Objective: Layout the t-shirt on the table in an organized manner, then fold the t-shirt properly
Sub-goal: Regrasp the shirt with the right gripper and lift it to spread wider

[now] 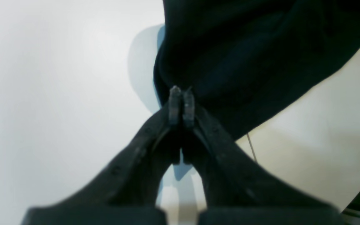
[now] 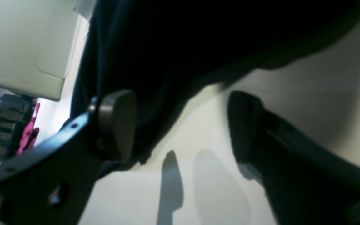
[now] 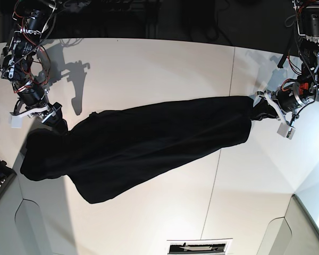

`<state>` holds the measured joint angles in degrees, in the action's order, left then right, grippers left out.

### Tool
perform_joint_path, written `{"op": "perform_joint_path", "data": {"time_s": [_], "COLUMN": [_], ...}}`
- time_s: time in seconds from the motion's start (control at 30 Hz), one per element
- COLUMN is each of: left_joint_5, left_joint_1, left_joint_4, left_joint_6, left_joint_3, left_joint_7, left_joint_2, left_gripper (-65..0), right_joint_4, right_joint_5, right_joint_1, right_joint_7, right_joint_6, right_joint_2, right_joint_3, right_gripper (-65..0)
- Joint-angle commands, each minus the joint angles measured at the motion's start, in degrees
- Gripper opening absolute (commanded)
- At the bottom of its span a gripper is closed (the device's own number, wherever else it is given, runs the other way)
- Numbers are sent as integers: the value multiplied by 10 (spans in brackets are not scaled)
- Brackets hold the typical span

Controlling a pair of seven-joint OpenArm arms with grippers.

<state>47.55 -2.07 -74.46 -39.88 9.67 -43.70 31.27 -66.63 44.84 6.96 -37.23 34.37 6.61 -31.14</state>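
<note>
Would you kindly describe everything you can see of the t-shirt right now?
The t-shirt is plain black cloth with no print showing. It lies stretched in a long, creased band across the white table. The left gripper is shut on one end. The right gripper stands open at the other end, with the cloth beside one finger.

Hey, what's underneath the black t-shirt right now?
Under the t-shirt only the white table shows, bare around its edges. The shirt shows plain black; any print, or whatever lies beneath the cloth, is covered.
</note>
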Motion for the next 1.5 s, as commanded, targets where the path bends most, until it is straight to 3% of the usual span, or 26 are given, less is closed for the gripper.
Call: {"op": "perform_joint_path", "data": {"time_s": [0.0, 0.2, 0.3, 0.37, 0.43, 0.47, 0.7, 0.93, 1.03, 1.13, 1.27, 1.3, 1.47], "left_joint_5": [12, 15, 14, 15, 14, 14, 16, 102, 114, 113, 102, 100, 100], "left_joint_1": [8, 8, 8, 8, 8, 8, 8, 8, 8, 8, 8, 8, 8], "left_joint_4": [-7, -7, -7, -7, -7, -7, -7, -27, -48, -54, -54, -54, -54], "left_joint_6": [-1, -1, -1, -1, -1, -1, -1, -1, -1, -1, -1, -1, -1], "left_joint_3": [4, 4, 4, 4, 4, 4, 4, 4, 4, 4, 4, 4, 4], "left_joint_7": [8, 8, 8, 8, 8, 9, 8, -56, -72, -72, -71, -71, -71], "left_joint_2": [11, 11, 11, 11, 11, 11, 12, 21, 21, 21, 21, 21, 21], "left_gripper": [-630, -630, -630, -630, -630, -630, -637, -637, -637, -637, -637, -637, -637], "right_joint_4": [-1, -1, -1, -1, -1, -1, -83, -289, -330, -339, -339, -339, -341], "right_joint_5": [-19, -78, -89, -103, -111, -112, -119, -118, -92, -57, -41, -41, -41], "right_joint_1": [5, 26, 36, 43, 48, 50, 47, 36, 32, 7, -39, -49, -88], "right_joint_7": [-4, 13, 14, 14, 14, 15, 32, -74, -115, -120, -120, -120, -111], "right_joint_6": [-5, -8, -10, -10, -10, -10, -9, -10, -14, -14, -14, -14, -14], "right_joint_2": [-9, -20, -20, -20, -20, -20, -19, -17, -7, -1, -1, -1, 0], "right_joint_3": [3, 26, 43, 55, 62, 61, 61, 61, 61, 61, 61, 61, 39], "right_gripper": [-201, -201, -249, -386, -605, -650, -650, -650, -650, -650, -295, -257, -253]}}
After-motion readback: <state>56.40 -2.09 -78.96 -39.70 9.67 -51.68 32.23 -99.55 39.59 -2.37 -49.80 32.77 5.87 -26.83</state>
